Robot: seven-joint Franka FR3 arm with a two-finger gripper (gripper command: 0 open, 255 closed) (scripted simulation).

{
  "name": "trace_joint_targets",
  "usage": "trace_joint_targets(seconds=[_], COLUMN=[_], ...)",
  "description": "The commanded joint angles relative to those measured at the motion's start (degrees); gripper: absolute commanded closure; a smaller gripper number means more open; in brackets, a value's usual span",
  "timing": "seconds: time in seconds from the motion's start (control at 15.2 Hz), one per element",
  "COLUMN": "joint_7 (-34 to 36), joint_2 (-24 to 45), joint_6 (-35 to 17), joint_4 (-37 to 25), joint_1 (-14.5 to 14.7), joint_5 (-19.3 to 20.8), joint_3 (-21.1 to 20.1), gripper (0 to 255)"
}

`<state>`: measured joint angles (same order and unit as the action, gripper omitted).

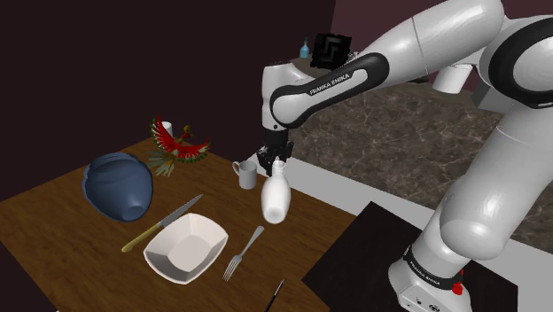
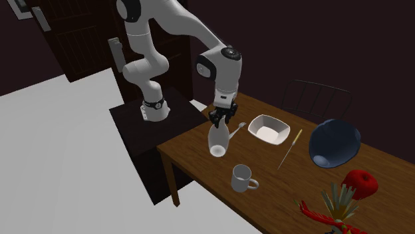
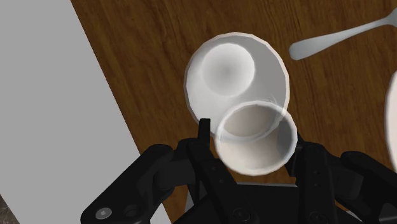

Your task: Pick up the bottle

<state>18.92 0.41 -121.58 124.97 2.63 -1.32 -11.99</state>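
In the shoulder view the gripper (image 1: pixel 273 165) is closed on the neck of the white bottle (image 1: pixel 276 199), which is just beside the mug (image 1: pixel 245 175), on the side toward the arm's stand. I judge the grasp made and the lift the step in hand. It calls for a straight rise that keeps clear of the mug. Among the things on the wooden table (image 1: pixel 53 239): one bottle, one mug, one white bowl (image 1: pixel 184 248), one blue bowl (image 1: pixel 118 184), one knife (image 1: pixel 164 222), one fork (image 1: pixel 243 253) and one red bird figure (image 1: pixel 180 144), all farther from the mug than the bottle is. In the second exterior view the bottle (image 2: pixel 217 141) tilts beneath the gripper (image 2: pixel 223 119), near the mug (image 2: pixel 243 178); whether its base is off the table I cannot tell. In the wrist view both fingers (image 3: pixel 205 137) clasp the neck of the bottle (image 3: pixel 235 73) between them.
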Motion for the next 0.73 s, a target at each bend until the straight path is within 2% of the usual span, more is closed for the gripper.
trace_joint_targets(seconds=[0.0, 0.66], joint_7=[0.0, -0.4], joint_2=[-0.3, -3.3], joint_6=[0.8, 8.3], joint_4=[-0.4, -4.9], joint_1=[0.0, -0.1], joint_5=[-0.1, -0.7], joint_3=[0.0, 0.1], gripper=[255, 255])
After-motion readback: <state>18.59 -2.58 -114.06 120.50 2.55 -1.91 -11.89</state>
